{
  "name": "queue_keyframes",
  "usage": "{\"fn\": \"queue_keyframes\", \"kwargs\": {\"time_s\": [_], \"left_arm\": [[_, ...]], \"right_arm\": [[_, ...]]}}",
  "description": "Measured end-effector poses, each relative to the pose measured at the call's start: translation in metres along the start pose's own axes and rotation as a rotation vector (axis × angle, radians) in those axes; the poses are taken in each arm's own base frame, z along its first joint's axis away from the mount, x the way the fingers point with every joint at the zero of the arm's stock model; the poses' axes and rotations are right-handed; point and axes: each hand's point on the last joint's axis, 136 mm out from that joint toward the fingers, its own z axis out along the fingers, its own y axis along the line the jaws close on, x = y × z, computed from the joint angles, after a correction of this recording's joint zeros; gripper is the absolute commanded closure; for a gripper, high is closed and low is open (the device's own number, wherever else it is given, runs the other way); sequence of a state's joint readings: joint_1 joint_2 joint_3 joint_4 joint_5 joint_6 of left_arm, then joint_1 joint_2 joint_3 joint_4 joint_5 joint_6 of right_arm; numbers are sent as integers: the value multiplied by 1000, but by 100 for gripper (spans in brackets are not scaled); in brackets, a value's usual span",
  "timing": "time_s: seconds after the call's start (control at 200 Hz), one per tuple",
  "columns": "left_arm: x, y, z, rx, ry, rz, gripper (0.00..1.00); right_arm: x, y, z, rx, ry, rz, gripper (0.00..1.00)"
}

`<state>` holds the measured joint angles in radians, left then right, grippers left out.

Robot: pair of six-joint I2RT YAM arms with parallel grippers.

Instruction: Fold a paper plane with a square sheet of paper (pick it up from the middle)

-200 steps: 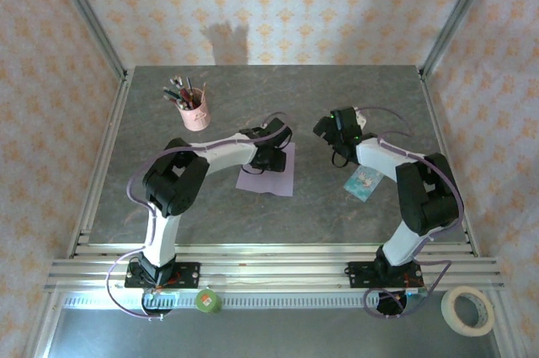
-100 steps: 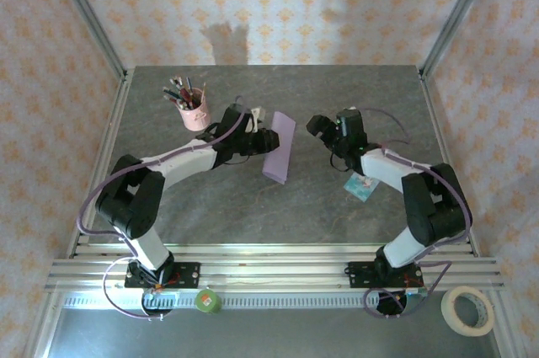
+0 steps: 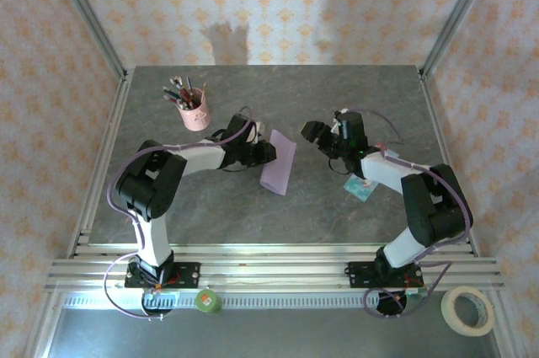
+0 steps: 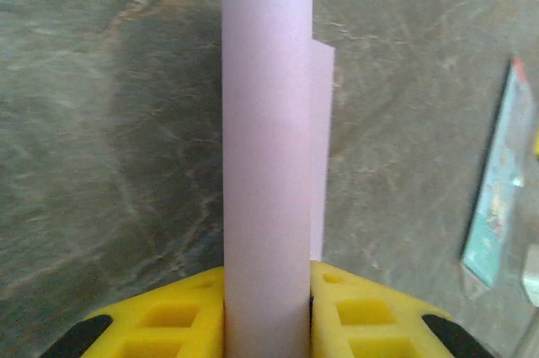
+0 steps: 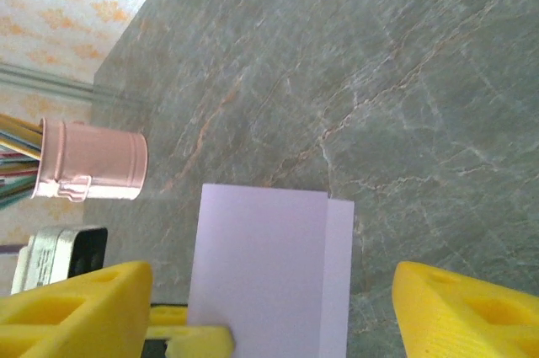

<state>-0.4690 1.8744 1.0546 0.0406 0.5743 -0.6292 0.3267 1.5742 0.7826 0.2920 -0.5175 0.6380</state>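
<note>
Pink pen cup (image 3: pixel 195 115) and teal packet (image 3: pixel 360 188) flank the lilac paper (image 3: pixel 279 164).

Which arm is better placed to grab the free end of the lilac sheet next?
Right, probably. The left gripper is shut on the square sheet of paper, holding it doubled over; the right gripper is open and faces its free end.

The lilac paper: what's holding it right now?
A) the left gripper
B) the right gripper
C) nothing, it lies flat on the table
A: the paper stands pinched between the left gripper's yellow fingers, while the right gripper is open.
</note>
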Motion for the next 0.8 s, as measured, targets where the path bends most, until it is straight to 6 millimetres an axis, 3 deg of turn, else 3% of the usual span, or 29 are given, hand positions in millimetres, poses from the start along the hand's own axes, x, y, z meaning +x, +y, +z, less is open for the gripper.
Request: {"fn": "queue_keyframes", "kwargs": {"time_s": [0.09,0.35,0.521,0.801], "left_arm": [[-2,7,-1,-43,-9,-5,73],[-3,30,3,-159,-20,0,73],[-3,35,8,-224,-9,35,73],[-2,36,10,-296,-11,74,72]], "right_arm": [[13,-2,6,1,47,4,52],[81,-5,39,50,261,-17,78],[91,-2,55,52,321,-21,91],[103,-1,73,68,384,-38,92]]}}
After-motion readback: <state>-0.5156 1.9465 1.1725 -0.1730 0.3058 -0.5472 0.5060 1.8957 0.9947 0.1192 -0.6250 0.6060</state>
